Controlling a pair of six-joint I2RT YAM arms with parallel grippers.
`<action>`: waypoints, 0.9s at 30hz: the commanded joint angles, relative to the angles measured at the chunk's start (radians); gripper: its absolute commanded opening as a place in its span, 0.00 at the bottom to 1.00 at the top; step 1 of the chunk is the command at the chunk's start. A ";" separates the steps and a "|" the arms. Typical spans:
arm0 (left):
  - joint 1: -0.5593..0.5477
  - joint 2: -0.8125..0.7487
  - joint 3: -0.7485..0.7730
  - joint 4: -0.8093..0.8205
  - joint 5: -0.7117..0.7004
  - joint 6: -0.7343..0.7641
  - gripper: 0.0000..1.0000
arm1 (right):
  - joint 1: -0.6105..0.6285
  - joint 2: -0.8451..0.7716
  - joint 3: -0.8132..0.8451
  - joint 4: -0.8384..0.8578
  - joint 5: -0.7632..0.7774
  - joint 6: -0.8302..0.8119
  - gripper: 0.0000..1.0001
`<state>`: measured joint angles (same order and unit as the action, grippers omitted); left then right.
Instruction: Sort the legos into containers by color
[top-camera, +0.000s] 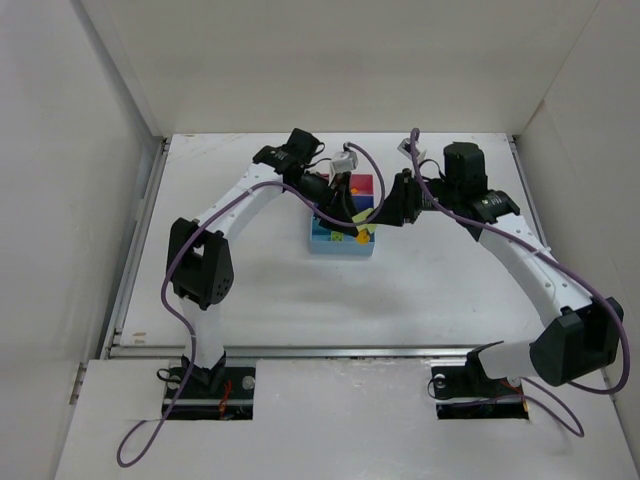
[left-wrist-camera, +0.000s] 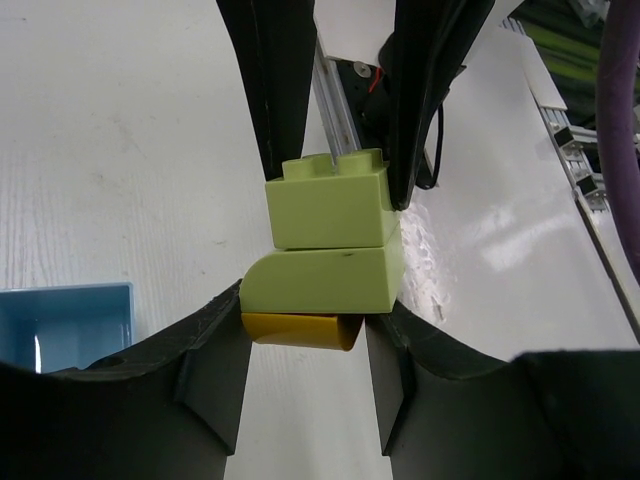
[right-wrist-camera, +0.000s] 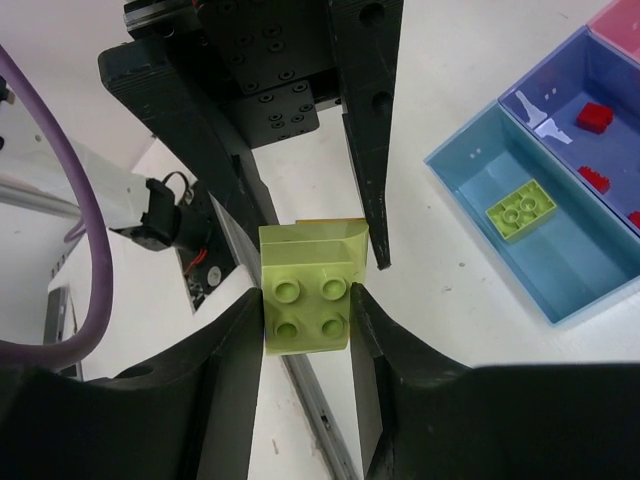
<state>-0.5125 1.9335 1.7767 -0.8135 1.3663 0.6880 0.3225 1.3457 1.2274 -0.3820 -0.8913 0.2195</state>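
Note:
Both grippers meet over the tray (top-camera: 322, 240) and share one stack of legos. My left gripper (left-wrist-camera: 305, 335) is shut on the stack's lower part, a yellow piece (left-wrist-camera: 300, 328) under a rounded lime-green brick (left-wrist-camera: 322, 282). My right gripper (right-wrist-camera: 305, 310) is shut on the studded lime-green brick (right-wrist-camera: 305, 300), which also shows in the left wrist view (left-wrist-camera: 330, 205). The light blue bin (right-wrist-camera: 560, 265) holds a lime-green brick (right-wrist-camera: 520, 208). The dark blue bin (right-wrist-camera: 560, 75) holds red bricks (right-wrist-camera: 592, 117). The pink bin (right-wrist-camera: 622, 18) is mostly cut off.
White enclosure walls (top-camera: 100, 150) stand left, right and behind the table. A metal rail (left-wrist-camera: 345, 95) runs along the near edge. Purple cables (top-camera: 190, 330) trail from both arms. An orange brick (top-camera: 362, 238) shows at the tray's near right corner.

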 joint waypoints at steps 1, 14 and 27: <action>-0.004 -0.016 0.021 -0.026 0.051 0.021 0.12 | 0.007 -0.005 0.032 0.051 0.005 -0.003 0.00; 0.040 -0.007 -0.011 -0.111 -0.045 0.053 0.00 | -0.039 -0.025 0.023 -0.003 0.063 -0.012 0.00; 0.049 0.002 -0.030 -0.188 -0.065 0.146 0.00 | -0.068 -0.034 0.032 -0.047 0.092 -0.032 0.00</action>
<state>-0.4690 1.9369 1.7531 -0.9478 1.2778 0.7856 0.2600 1.3430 1.2278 -0.4217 -0.8101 0.2119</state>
